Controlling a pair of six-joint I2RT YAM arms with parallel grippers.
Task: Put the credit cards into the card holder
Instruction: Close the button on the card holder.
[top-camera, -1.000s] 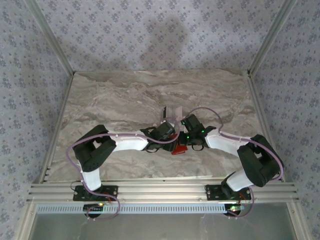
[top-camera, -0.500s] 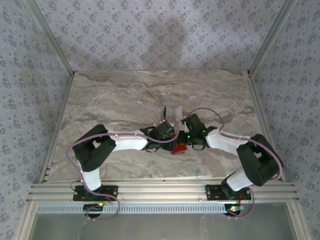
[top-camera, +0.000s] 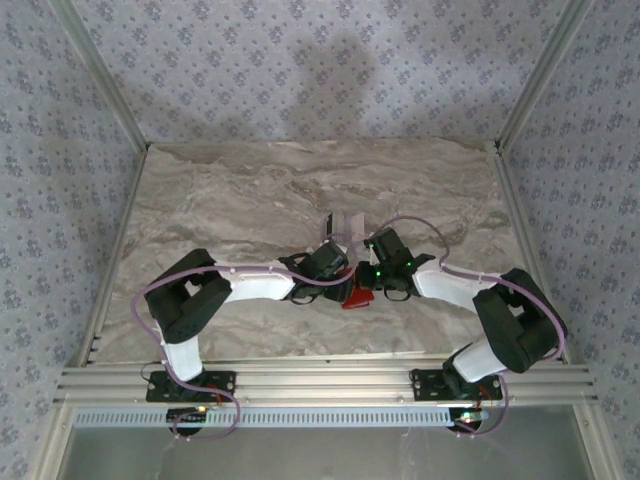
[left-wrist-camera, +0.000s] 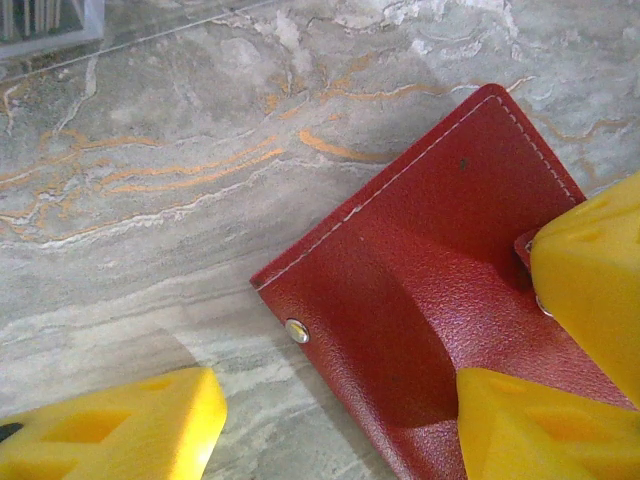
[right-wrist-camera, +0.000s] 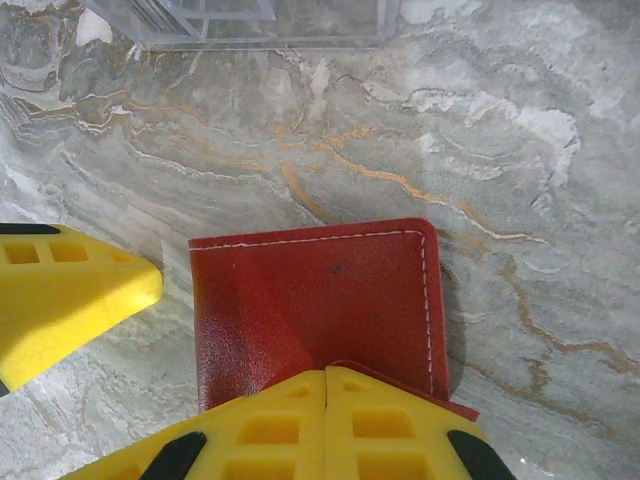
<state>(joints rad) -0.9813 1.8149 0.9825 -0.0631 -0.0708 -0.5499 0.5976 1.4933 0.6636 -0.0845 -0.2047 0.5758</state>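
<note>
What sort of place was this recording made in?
Most likely a purpose-built robot recording booth, not a home or shop: a marble-patterned tabletop closed in by patterned walls, with two robot arms bolted to an aluminium rail at its near edge.

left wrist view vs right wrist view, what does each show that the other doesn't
Left wrist: the metal snap stud on the edge of the card holder, with the left hand open over it. Right wrist: the right hand pinched shut on its near flap. Both: the red card holder, the marble table and a clear box at the far side.
</note>
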